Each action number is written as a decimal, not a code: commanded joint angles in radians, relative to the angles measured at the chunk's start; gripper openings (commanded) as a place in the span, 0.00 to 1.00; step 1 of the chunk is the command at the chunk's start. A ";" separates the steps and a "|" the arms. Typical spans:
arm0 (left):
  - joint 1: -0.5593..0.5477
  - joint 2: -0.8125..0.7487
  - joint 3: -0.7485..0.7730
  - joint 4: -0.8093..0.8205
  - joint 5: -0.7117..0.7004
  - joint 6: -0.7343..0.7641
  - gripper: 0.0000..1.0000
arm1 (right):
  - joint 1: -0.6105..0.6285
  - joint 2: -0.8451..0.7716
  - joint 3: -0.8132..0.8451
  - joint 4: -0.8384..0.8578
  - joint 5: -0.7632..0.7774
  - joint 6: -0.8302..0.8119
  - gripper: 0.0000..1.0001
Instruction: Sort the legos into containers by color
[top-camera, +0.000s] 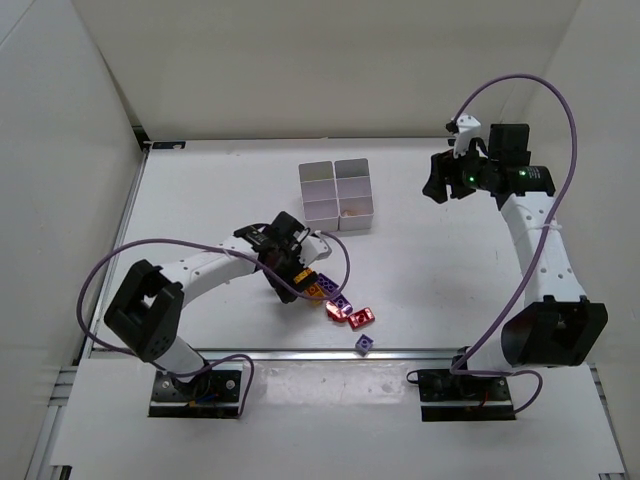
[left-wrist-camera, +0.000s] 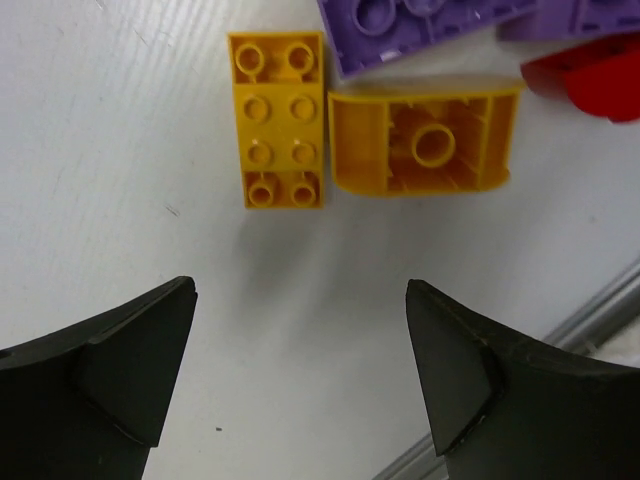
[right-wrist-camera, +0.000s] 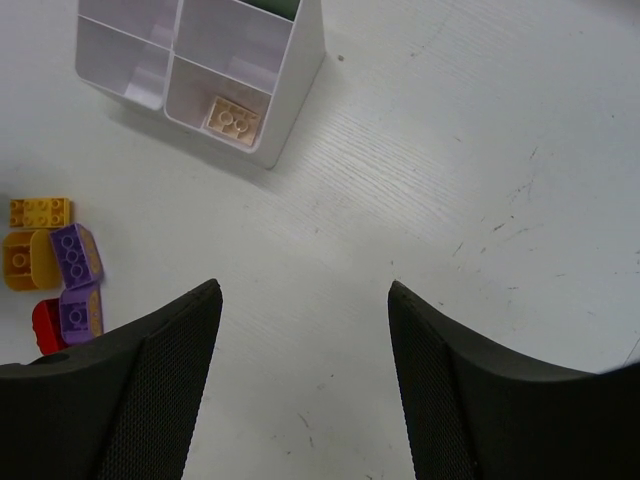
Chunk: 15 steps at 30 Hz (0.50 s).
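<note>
Several legos lie loose near the table's front: a flat orange brick (left-wrist-camera: 277, 120), an upturned orange brick (left-wrist-camera: 425, 145), purple bricks (left-wrist-camera: 420, 30) and a red one (left-wrist-camera: 590, 70). In the top view this cluster (top-camera: 330, 295) sits beside my left gripper (top-camera: 297, 268), with another red brick (top-camera: 360, 317) and a lone purple brick (top-camera: 365, 344) nearer the edge. My left gripper (left-wrist-camera: 300, 290) hangs open just short of the orange bricks, nothing between its fingers. The white containers (top-camera: 340, 218) stand at mid-table; one bin holds a tan brick (right-wrist-camera: 233, 120). My right gripper (right-wrist-camera: 305, 290) is open and empty, raised to the right of the containers (right-wrist-camera: 295, 80).
A metal strip (left-wrist-camera: 590, 320) runs along the table's front edge close to the left gripper. White walls enclose the table at the back and sides. Purple cables loop off both arms.
</note>
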 joint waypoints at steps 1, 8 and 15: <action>-0.011 0.035 0.004 0.109 -0.066 -0.036 0.97 | -0.010 -0.037 -0.008 0.015 -0.015 0.014 0.71; -0.013 0.118 0.044 0.145 -0.026 -0.073 0.96 | -0.025 -0.049 -0.031 0.013 -0.011 0.008 0.72; -0.013 0.141 0.064 0.189 -0.022 -0.079 0.89 | -0.031 -0.052 -0.045 0.019 -0.014 0.011 0.72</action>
